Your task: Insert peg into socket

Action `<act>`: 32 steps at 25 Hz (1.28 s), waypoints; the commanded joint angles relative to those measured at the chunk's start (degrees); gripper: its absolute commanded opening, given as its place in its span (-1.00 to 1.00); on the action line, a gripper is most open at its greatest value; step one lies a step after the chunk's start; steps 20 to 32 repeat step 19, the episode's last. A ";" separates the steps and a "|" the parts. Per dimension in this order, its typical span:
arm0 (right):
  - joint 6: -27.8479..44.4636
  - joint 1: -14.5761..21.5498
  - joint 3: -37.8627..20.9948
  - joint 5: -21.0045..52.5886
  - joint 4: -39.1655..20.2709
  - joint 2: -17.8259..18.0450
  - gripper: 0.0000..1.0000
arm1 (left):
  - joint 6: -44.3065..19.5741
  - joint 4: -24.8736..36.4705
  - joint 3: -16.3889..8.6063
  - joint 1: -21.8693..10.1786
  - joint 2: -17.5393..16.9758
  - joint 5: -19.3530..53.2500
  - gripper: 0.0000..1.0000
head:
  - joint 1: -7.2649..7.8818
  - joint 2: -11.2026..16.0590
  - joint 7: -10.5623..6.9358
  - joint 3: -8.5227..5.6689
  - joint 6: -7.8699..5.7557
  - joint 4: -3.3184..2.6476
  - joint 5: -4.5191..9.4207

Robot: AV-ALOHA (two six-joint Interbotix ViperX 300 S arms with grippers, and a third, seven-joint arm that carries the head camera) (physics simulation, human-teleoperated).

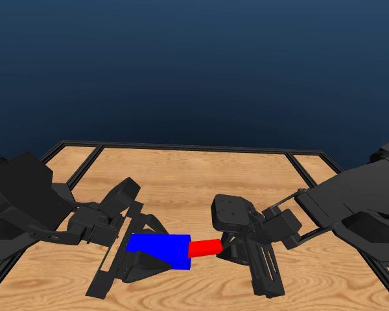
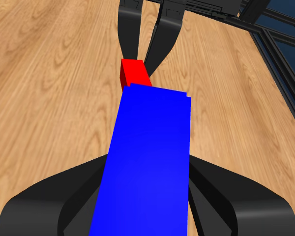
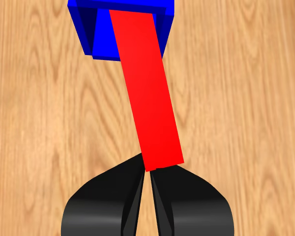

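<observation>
- The left tool (image 1: 133,249) grips the blue socket (image 1: 161,249) above the wooden table (image 1: 194,175), its two black jaws closed against the block's two sides.
- In the left wrist view, the socket (image 2: 147,162) runs straight out from between the left tool's jaws, filling the middle of the picture, with the far end of the block pointing toward the opposite arm.
- The right tool (image 1: 230,249) holds the red peg (image 1: 204,247) by one end, jaws pinched tight on the thin bar.
- Seen from the right wrist camera, the peg (image 3: 146,88) stretches away from the right tool (image 3: 148,189) at a slight slant, and its far tip sits inside the open mouth of the socket (image 3: 88,34).
- In the head view, only a short length of red shows between the right tool and the blue block; the rest of the peg is hidden, so how deep it reaches cannot be told.
- From the left wrist camera, a small piece of the peg (image 2: 134,73) shows just past the socket's far end, with the right tool's two black fingers (image 2: 164,39) rising beyond it.
- Peg and socket lie nearly in one line between the two tools, both lifted clear of the table, in the near middle of the board.
</observation>
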 commanded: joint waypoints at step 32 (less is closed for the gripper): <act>-6.81 -4.18 -0.05 -15.01 9.04 -1.34 -1.00 | 0.06 -0.79 -0.74 1.66 -0.72 -5.08 -1.00 | 0.74 -0.51 -0.01 -1.05 0.17 0.23 -0.96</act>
